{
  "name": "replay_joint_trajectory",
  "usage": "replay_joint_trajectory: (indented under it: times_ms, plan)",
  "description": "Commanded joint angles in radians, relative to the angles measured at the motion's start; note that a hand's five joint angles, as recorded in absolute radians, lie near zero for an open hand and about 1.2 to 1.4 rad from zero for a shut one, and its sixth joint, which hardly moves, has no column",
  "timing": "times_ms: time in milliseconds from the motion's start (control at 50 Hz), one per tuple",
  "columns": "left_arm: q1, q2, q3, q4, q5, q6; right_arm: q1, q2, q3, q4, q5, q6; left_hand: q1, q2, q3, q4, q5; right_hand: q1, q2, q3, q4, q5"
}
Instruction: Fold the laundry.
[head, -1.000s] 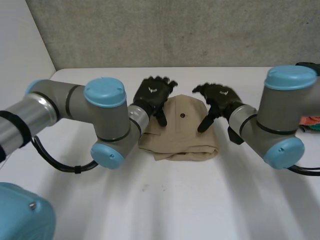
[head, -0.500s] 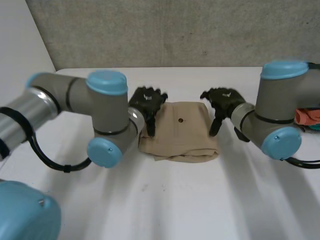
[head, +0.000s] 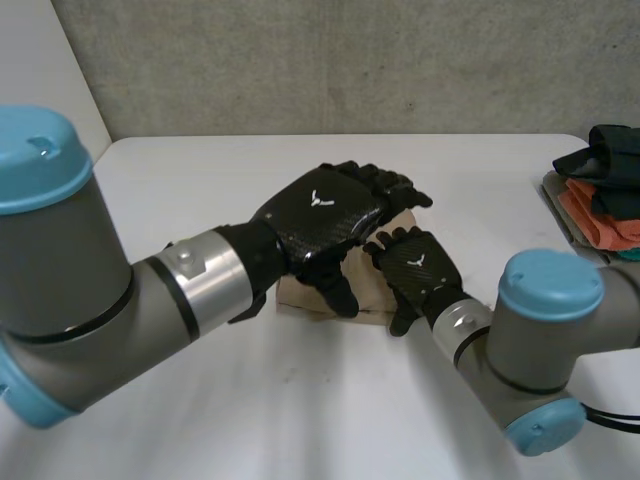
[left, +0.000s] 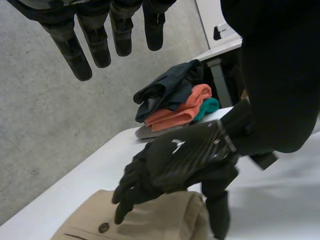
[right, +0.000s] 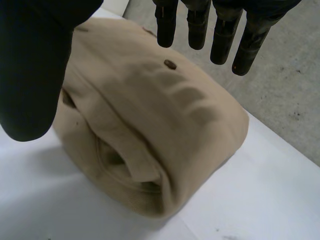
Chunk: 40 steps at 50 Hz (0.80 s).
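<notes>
On the white table (head: 330, 420), about mid-way across, we see the tan garment (head: 300, 302) folded into a thick, soft block. It is matte woven cloth, rounded at the rolled edge, with 1 dark round button (right: 170, 64) on its top face. The left hand (head: 320, 215), with a glossy black carbon-weave shell, is held over the garment's left part. Its fingers (left: 95, 45) are straight, spread and free in the air, holding nothing. The right hand (head: 415, 270), same weave, is at the garment's right edge, fingers stretched out and relaxed, gripping nothing. Its fingertips are over the top face near the button; we cannot tell if they touch the cloth. Both hands carry a small white winged-V emblem (head: 320, 198) on the back. At the table's far right sits a stack of folded clothes (head: 600, 205): dark on top, orange beneath, then teal, grey-brown lowest.
</notes>
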Motion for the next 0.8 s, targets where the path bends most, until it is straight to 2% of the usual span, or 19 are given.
replay_joint_trajectory:
  times_ms: [20, 140, 260, 460, 540, 600, 780, 800]
  plan:
    - [0.003, 0.039, -0.037, 0.002, 0.000, -0.001, 0.012, 0.101, -0.035, -0.125, 0.009, -0.047, -0.001, -0.016, -0.024, -0.015, -0.032, -0.011, -0.049, -0.039, -0.064, -0.058]
    - [0.000, 0.051, -0.037, 0.003, 0.000, -0.001, 0.014, 0.152, -0.107, -0.136, 0.027, -0.058, -0.001, -0.016, -0.024, -0.015, -0.032, -0.010, -0.048, -0.038, -0.064, -0.057]
    - [0.003, 0.051, -0.043, 0.003, 0.000, -0.001, 0.014, 0.189, -0.170, -0.127, 0.024, -0.056, -0.001, -0.016, -0.024, -0.015, -0.032, 0.362, 0.325, 0.335, 0.309, 0.316]
    - [0.005, 0.050, -0.045, 0.003, -0.001, -0.001, 0.014, 0.239, -0.256, -0.119, 0.016, -0.056, -0.001, -0.016, -0.024, -0.015, -0.032, 0.650, 0.613, 0.623, 0.597, 0.604]
    - [0.004, 0.051, -0.045, 0.003, 0.000, -0.001, 0.012, 0.252, -0.286, -0.116, 0.016, -0.055, -0.001, -0.016, -0.024, -0.015, -0.032, 0.856, 0.818, 0.829, 0.803, 0.809]
    - [0.003, 0.050, -0.045, 0.003, 0.000, -0.001, 0.012, 0.262, -0.311, -0.116, 0.016, -0.053, -0.001, -0.016, -0.024, -0.015, -0.032, 1.193, 1.155, 1.166, 1.140, 1.146]
    - [0.006, 0.051, -0.045, 0.002, -0.001, -0.001, 0.012, 0.273, -0.348, -0.095, 0.016, -0.052, -0.001, -0.016, -0.024, -0.015, -0.032, 1.210, 1.173, 1.183, 1.157, 1.164]
    - [0.006, 0.051, -0.045, 0.002, -0.001, -0.001, 0.012, 0.272, -0.348, -0.075, 0.016, -0.052, -0.001, -0.016, -0.024, -0.015, -0.032, 0.871, 0.834, 0.844, 0.818, 0.825]
